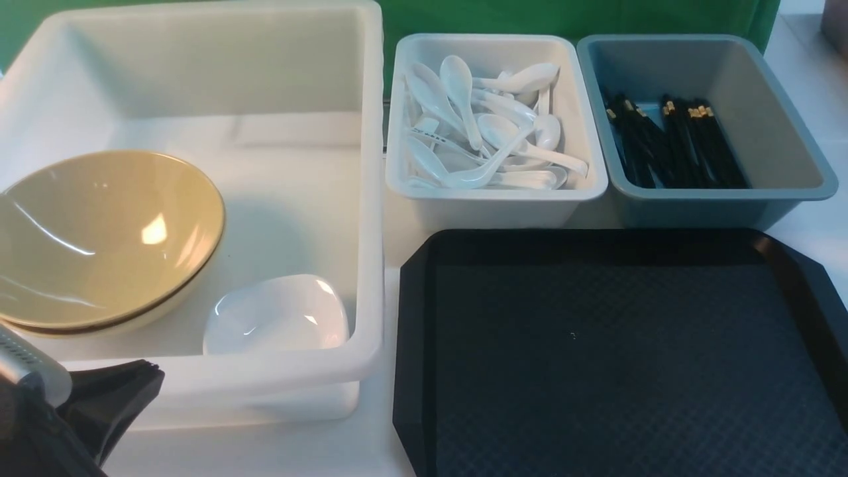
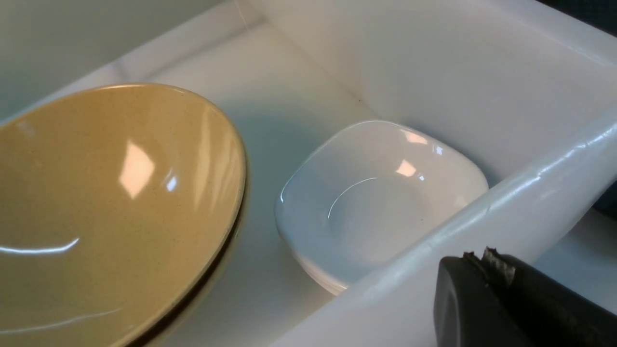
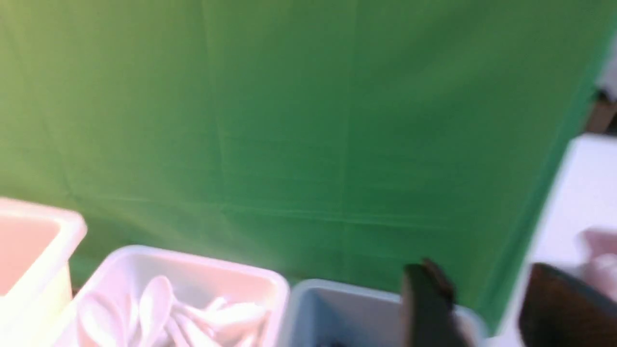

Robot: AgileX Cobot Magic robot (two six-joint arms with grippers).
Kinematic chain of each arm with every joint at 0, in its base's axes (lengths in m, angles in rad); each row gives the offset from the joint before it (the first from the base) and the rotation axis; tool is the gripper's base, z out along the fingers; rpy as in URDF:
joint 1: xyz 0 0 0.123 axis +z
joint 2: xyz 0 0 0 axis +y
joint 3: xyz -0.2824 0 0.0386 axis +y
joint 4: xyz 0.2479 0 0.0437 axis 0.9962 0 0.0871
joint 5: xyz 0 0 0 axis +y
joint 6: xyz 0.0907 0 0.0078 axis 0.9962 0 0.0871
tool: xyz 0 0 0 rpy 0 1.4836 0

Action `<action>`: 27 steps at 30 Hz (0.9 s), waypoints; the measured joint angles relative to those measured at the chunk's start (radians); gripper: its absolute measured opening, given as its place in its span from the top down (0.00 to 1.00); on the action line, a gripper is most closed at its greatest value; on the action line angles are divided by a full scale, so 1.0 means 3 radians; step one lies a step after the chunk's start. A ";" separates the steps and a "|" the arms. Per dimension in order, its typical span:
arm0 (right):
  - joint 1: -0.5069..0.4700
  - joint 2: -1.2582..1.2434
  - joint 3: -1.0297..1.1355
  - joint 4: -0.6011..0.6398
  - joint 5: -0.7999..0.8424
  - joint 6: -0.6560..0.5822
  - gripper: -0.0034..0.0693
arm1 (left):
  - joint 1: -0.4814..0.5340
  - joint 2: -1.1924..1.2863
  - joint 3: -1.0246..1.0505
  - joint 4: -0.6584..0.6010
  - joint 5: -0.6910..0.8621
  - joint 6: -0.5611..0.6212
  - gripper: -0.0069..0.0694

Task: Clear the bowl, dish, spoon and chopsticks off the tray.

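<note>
The tray (image 1: pixel 412 344) lies bare, bowl (image 1: pixel 99 238) and dish (image 1: pixel 275 318) in the bin (image 1: pixel 373 199) at nine o'clock, spoons (image 1: pixel 490 132) and chopsticks (image 1: pixel 669 142) binned at twelve, so the job looks done; left pincer (image 2: pixel 484 270) together, right pincer (image 3: pixel 487 303) apart.

One black tray (image 1: pixel 596 371). Three bins: one large white bin (image 1: pixel 199 73), one small white bin (image 1: pixel 490 212), one grey-blue bin (image 1: pixel 762 106). Two yellow bowls (image 1: pixel 99 238), nested. White dishes (image 1: pixel 275 315), at least two in one stack. White spoons (image 1: pixel 490 132), roughly a dozen, and black chopsticks (image 1: pixel 676 142), many pairs, both too tangled for an exact count.
</note>
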 joint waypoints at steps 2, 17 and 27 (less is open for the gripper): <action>0.0050 -0.0403 0.0175 0.0000 0.0050 -0.0163 0.74 | 0.0000 0.0000 0.0000 0.0000 0.0001 0.0000 0.92; 0.0154 -0.2438 0.3650 0.0000 -0.1807 -0.0314 0.91 | 0.0000 0.0000 0.0000 0.0000 0.0008 0.0000 0.92; 0.0154 -0.2522 0.4892 -0.0003 -0.1646 -0.0203 0.90 | 0.0000 0.0000 0.0000 0.0000 0.0008 0.0000 0.92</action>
